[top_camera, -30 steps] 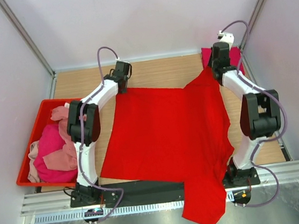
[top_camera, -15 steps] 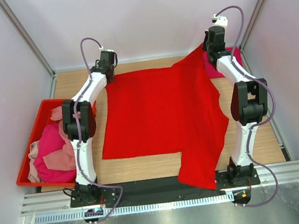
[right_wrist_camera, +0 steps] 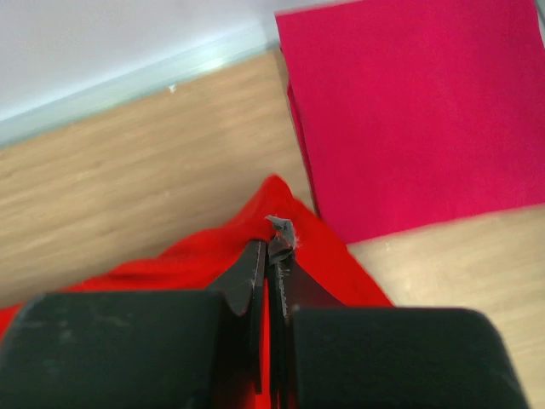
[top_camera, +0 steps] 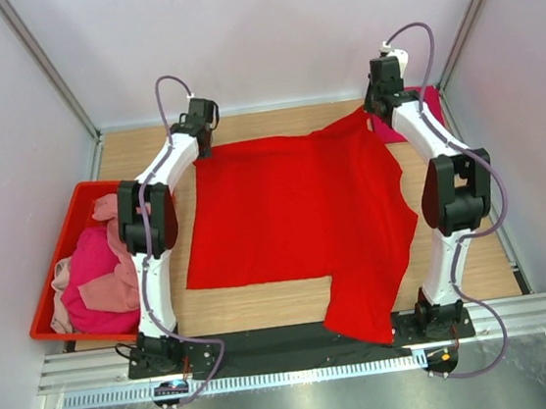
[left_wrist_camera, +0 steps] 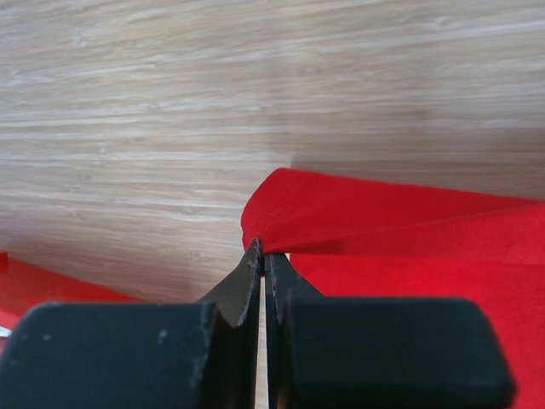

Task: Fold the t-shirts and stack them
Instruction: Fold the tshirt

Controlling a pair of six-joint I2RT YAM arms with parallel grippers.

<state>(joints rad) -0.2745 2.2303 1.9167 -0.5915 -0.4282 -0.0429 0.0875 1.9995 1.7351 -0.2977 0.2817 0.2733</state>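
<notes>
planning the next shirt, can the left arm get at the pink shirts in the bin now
Probably not yet. The bin lies beside that arm's base with nothing over the pink shirts, but the left tool is shut on a far corner of the red shirt and would have to let go first.

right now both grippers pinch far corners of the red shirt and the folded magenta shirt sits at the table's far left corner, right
Wrong corner: the folded magenta shirt sits at the far right corner, by the right gripper, as the top external view shows. The left gripper and right gripper do pinch far corners of the red shirt.
</notes>
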